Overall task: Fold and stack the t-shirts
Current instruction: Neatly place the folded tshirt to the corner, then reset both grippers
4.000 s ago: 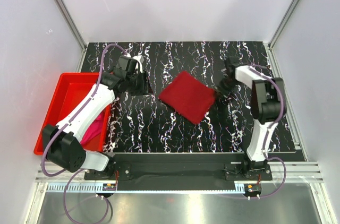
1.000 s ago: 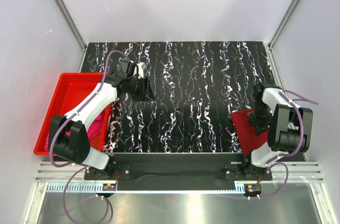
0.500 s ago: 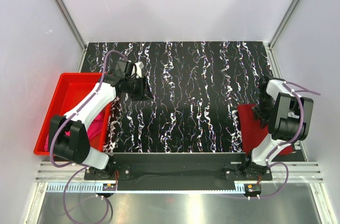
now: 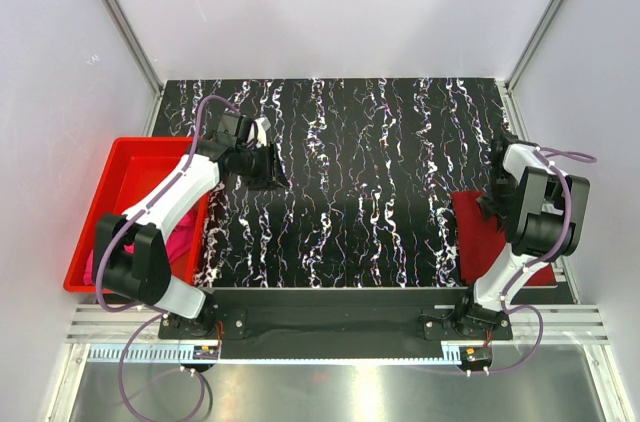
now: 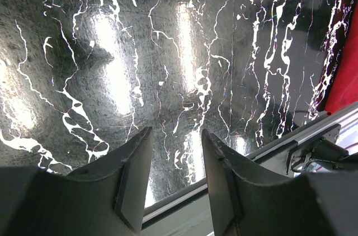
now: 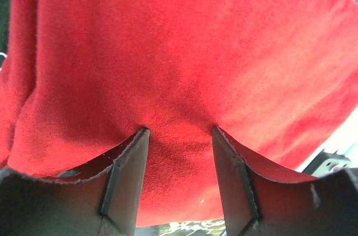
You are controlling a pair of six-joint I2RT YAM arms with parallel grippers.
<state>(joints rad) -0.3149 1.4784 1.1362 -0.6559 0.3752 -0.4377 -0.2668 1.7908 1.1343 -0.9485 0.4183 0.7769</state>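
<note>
The dark crimson t-shirt (image 4: 478,238), folded, lies at the table's near right corner, partly under the right arm. It fills the right wrist view (image 6: 184,40). My right gripper (image 6: 179,132) is open with both fingertips pressed down on the flat cloth; nothing is pinched between them. From above, the right gripper (image 4: 493,206) sits at the shirt's far edge. The magenta pink t-shirt (image 4: 178,242) lies crumpled in the red bin (image 4: 115,157). My left gripper (image 4: 268,167) hovers open and empty over the table's far left. In its wrist view the left gripper (image 5: 176,132) shows marbled tabletop, the near rail and an edge of the crimson shirt.
The red bin stands off the table's left edge, under the left arm. The black marbled table (image 4: 360,162) ends at a metal rail (image 4: 340,294) along the near side. White walls close in the back and sides.
The right gripper slid the crimson shirt from mid-table to the near right corner, still shifting it slightly right over the last second. Its jaws narrowed a little. The left arm barely moved.
</note>
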